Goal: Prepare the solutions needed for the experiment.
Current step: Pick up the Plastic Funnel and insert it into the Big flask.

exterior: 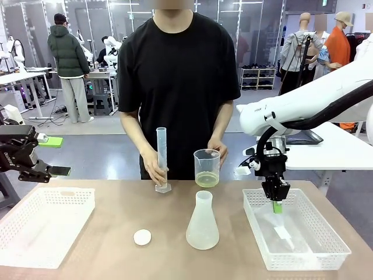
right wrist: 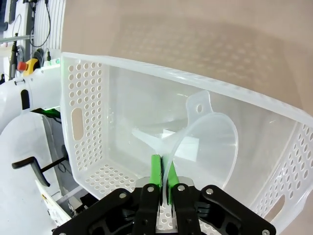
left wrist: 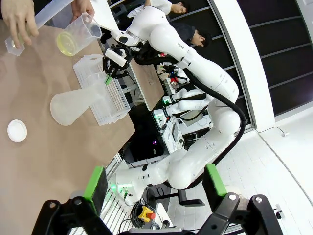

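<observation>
— Which step?
— Picking up the funnel [right wrist: 210, 142]: the right gripper [right wrist: 163, 164] pinches its rim, in the basket [exterior: 315, 256] right of the flask [exterior: 203, 224]; the left gripper [exterior: 55, 156] hangs spread.
— Where's the solution [exterior: 207, 178]?
— In the person's beaker [exterior: 207, 163], behind the flask. Next, I'd judge: funnel into its neck.

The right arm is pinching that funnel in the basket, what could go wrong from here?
1. The right pincer grips the clear plastic funnel only by its thin rim, so it may slip or swing when lifted.
2. The funnel's spout lies low inside the white perforated plastic basket and might catch the wall on the way out.
3. The frosted translucent conical flask stands free; a nudge while seating the funnel could tip it.
</observation>
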`<state>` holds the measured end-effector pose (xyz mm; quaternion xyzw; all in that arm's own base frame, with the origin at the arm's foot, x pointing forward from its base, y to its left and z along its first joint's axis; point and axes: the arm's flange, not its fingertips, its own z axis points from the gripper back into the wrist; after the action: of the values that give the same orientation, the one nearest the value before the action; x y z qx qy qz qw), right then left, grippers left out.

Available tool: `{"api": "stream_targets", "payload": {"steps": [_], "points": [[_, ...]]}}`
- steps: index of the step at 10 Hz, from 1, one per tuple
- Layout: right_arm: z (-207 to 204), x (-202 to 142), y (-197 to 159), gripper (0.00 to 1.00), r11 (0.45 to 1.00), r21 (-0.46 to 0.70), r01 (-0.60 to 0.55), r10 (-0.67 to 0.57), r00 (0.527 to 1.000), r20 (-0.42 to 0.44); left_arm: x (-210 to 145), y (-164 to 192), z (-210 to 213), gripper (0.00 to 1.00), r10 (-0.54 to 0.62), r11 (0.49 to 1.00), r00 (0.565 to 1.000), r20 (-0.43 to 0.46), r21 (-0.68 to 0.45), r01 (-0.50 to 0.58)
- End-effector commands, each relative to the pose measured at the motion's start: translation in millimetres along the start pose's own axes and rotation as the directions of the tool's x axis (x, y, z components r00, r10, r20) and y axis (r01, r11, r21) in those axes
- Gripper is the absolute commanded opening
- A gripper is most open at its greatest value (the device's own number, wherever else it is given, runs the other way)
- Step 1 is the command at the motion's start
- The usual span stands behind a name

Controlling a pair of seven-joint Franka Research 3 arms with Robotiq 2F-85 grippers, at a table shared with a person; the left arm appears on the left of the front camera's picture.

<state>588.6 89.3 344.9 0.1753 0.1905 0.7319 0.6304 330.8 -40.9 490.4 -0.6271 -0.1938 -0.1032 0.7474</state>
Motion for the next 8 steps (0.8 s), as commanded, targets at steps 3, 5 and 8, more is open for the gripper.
{"api": "stream_targets", "payload": {"steps": [3,5,8], "points": [[23.2,11.3,53.8,0.0,0.973,-0.23,0.037,-0.05,0.997,-0.051,2.6,-2.1,-2.3,1.0,-0.012,1.0,1.0,0.012,-0.024,0.012],[43.5,25.7,104.9,0.0,0.935,-0.341,0.101,-0.137,0.987,-0.084,2.6,-2.1,-2.3,1.0,-0.012,1.0,1.0,0.012,-0.024,0.012],[62.0,52.5,177.5,0.0,0.763,-0.643,0.062,-0.182,0.976,-0.122,2.6,-2.1,-2.3,1.0,-0.012,1.0,1.0,0.012,-0.024,0.012]]}}
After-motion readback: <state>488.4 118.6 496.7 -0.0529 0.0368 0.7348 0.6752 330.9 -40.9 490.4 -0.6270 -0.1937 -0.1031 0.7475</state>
